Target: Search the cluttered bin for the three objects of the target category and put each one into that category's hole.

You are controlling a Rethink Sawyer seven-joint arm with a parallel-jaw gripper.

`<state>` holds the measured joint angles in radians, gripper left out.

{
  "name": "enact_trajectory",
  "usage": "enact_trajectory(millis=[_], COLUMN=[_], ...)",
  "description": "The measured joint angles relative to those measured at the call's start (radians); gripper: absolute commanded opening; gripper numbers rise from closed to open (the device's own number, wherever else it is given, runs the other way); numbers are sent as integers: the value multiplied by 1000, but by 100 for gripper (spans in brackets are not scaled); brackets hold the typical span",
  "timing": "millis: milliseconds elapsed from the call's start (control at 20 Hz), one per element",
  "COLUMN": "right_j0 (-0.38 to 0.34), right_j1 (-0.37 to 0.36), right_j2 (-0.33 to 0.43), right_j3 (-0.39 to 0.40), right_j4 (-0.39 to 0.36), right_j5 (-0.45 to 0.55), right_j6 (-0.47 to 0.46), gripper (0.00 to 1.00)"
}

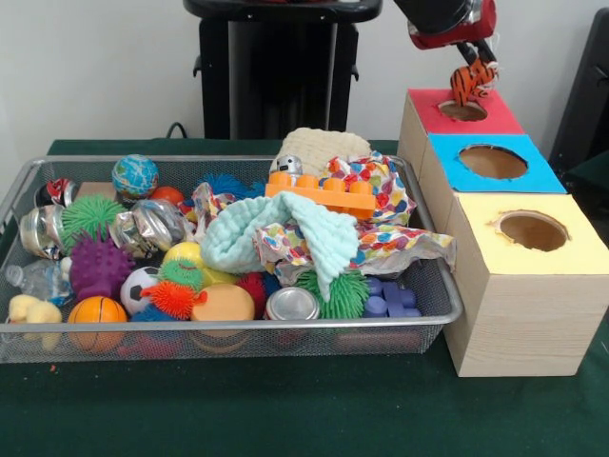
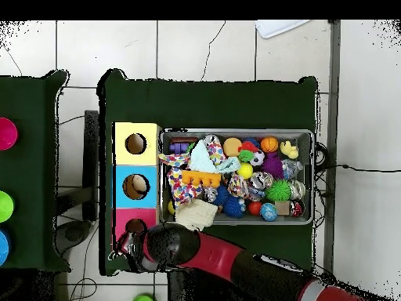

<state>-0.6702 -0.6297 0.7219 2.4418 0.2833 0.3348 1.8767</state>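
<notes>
Your gripper point(image 1: 473, 65) hung over the red hole point(image 1: 463, 111), fingers clamped on the tiger point(image 1: 471, 84), which dangled just above the opening, not yet inside. From overhead, the arm point(image 2: 235, 265) covered the red end of the box point(image 2: 135, 188). The yellow plush point(image 1: 31, 312) lay in the bin point(image 1: 433, 276), at the near left corner beside the basketball point(image 1: 96, 311). You couldn't make out the tan-orange plush in the clutter.

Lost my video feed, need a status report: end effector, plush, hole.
End effector shut on tiger plush. Plush hanging directly above red hole, not yet dropped. Nothing blocking the hole.
</notes>
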Motion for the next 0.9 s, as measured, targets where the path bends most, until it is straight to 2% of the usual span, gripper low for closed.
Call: enact_trajectory(millis=[900], right_j0=[-29], right_j1=[-3], right_j2=[27], right_j3=[0], right_j4=[0], right_j5=[0], right_j6=[0], gripper=[0])
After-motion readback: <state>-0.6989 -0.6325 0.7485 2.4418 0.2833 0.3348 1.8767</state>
